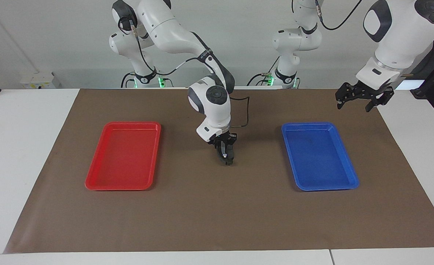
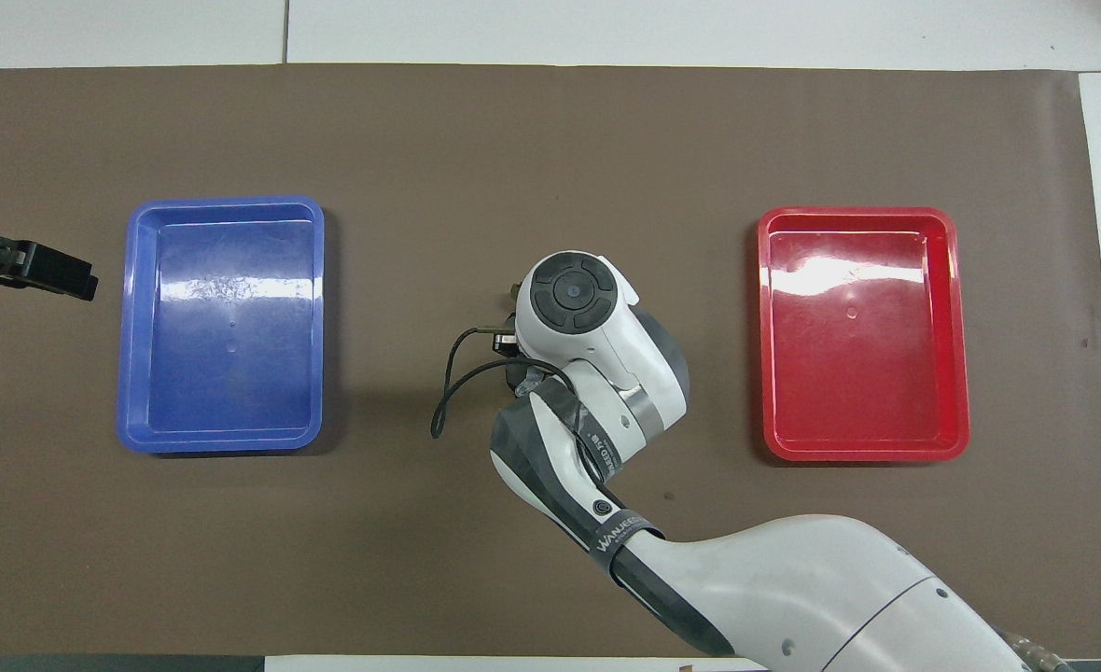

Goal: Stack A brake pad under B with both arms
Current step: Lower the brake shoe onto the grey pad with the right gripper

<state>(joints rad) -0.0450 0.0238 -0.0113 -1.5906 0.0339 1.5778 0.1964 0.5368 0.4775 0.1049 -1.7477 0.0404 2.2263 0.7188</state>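
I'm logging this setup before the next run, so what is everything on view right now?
Table: one, white, under everything.
Mat: one, brown, covering most of the table.
Red tray: one, on the mat toward the right arm's end.
Blue tray: one, on the mat toward the left arm's end.
B: one, dark with a pale spot, mostly hidden at the right gripper's tip, mid-mat between the trays.
Right gripper: one, black, down at the mat's middle.
Left gripper: one, black, jaws apart, waiting raised over the mat's edge beside the blue tray.
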